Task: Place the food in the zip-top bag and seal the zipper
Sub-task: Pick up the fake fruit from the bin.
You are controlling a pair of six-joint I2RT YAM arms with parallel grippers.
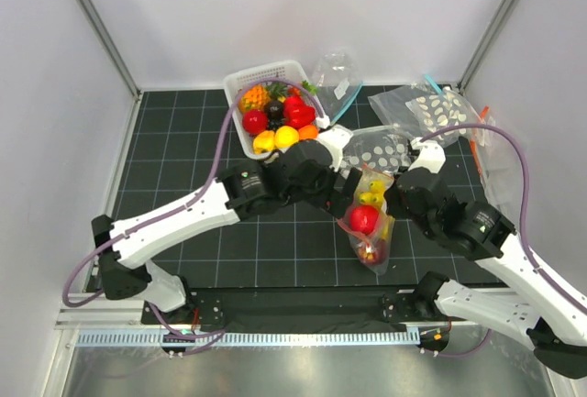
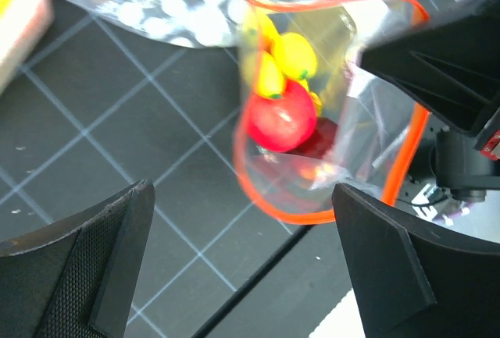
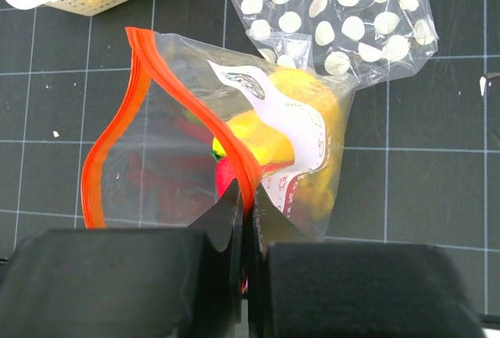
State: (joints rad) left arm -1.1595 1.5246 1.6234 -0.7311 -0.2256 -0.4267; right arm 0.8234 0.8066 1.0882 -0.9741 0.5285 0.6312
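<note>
The zip-top bag (image 1: 369,223) is at the front of the mat, right of the middle, with its mouth gaping. Inside it sit a red fruit (image 2: 281,119), yellow food (image 2: 293,55) and more red pieces (image 3: 168,190). The orange-red zipper (image 2: 269,207) curves in an open loop. My right gripper (image 3: 248,207) is shut on the zipper strip (image 3: 195,104) beside the white label (image 3: 275,112), holding that edge up. My left gripper (image 2: 242,268) stands wide open just outside the bag's mouth, nothing between its fingers (image 2: 117,260). In the top view it (image 1: 347,186) is at the bag's left, and the right gripper (image 1: 397,197) at its right.
A white basket (image 1: 240,81) with several more toy fruits (image 1: 275,122) stands at the back. Clear bags dotted with white discs (image 1: 436,108) (image 3: 344,10) lie behind the zip-top bag. Another clear bag with a blue strip (image 1: 339,81) sits next to the basket.
</note>
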